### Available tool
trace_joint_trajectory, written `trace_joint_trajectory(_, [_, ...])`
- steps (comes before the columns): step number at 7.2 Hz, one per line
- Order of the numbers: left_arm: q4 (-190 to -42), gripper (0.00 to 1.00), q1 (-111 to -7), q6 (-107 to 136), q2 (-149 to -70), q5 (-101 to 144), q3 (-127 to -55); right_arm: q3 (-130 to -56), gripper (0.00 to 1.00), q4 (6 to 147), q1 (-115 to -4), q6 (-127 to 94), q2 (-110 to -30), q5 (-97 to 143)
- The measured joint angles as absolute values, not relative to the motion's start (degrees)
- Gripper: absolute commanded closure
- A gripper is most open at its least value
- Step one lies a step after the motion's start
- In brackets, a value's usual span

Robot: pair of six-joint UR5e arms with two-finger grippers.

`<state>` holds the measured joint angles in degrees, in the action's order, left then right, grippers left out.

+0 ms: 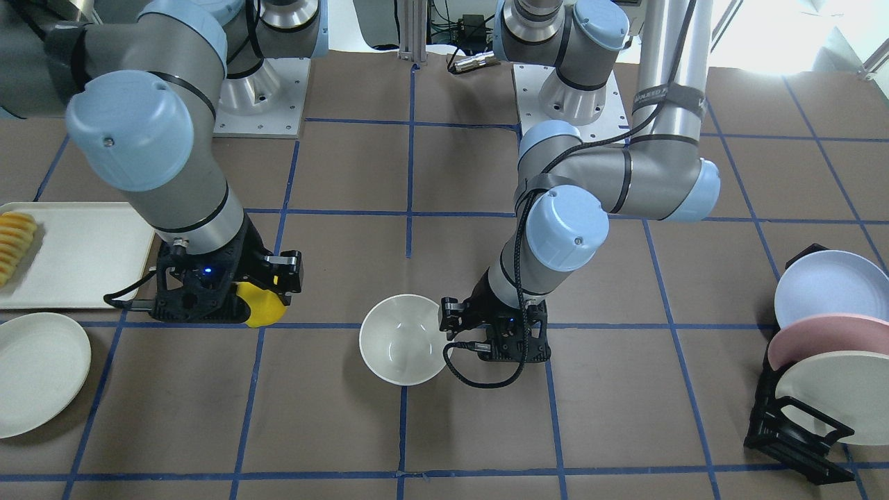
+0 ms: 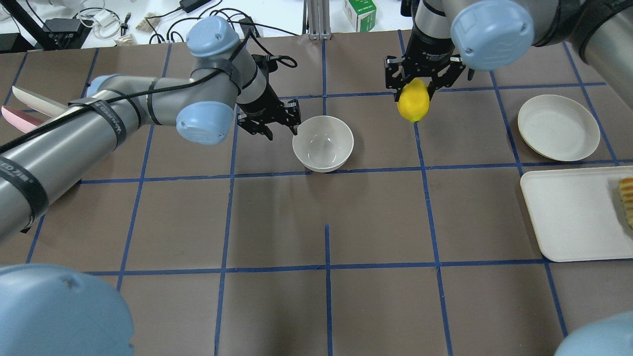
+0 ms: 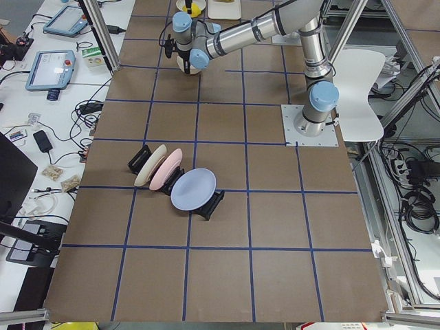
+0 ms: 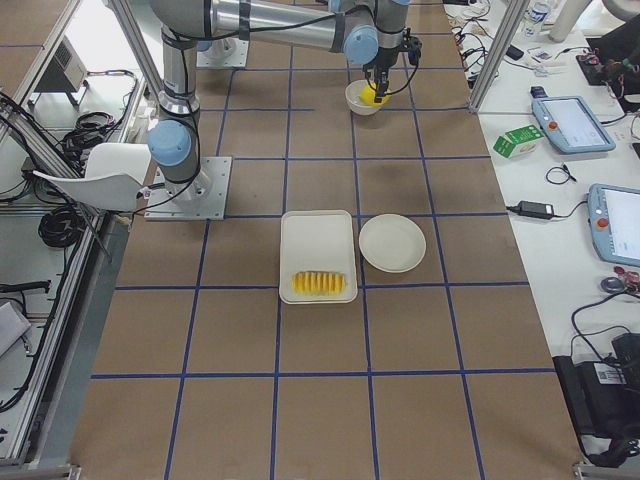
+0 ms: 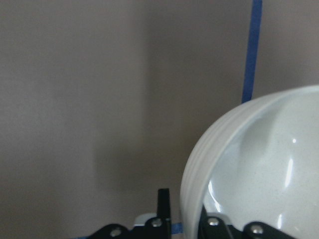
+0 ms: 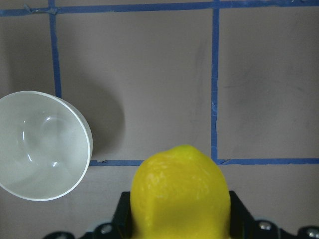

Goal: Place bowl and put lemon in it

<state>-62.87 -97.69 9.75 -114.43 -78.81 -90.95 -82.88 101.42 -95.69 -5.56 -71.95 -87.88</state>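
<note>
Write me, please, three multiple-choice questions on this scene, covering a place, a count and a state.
1. Where is the lemon? A) inside the bowl B) lying on the table C) in the right gripper
2. How many plates stand in the black rack? A) three B) one C) five
3. How is the bowl? A) upside down B) upright and empty C) upright, holding the lemon
Answers: 1 C, its fingers clamp the lemon above the table, beside the bowl. 2 A, blue, pink and cream plates lean there. 3 B, its bare white inside faces up.
</note>
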Motion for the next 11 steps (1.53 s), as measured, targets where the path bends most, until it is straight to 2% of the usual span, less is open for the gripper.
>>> trace_joint_trajectory(2, [-76.9,0.0,-94.4,1.8,-108.6,-82.1,-86.2,-82.9,1.0,104.4,-99.7,-9.3,-70.0,-87.9])
trace_joint_trajectory(6, [-89.8,0.0,-89.5,-7.5,-96.1,-89.1,-85.2,-83.0,1.0,116.9,-108.3,-21.5,-60.7,-88.0])
trace_joint_trajectory(8, [-90.9,0.0,-88.5,-6.4,-94.2,-87.6,-85.1,-83.1,0.83,120.6,-109.8,-23.1,-57.6,-88.0])
trace_joint_trajectory(10, [-91.7,0.0,-88.2,-6.1,-93.7,-87.6,-85.1,-83.3,0.15,121.6,-110.0,-22.6,-56.2,-88.1])
trace_joint_trajectory(11, [-91.8,0.0,-88.2,-6.1,-93.6,-87.6,-85.0,-83.3,0.0,121.8,-110.0,-22.4,-55.9,-88.2])
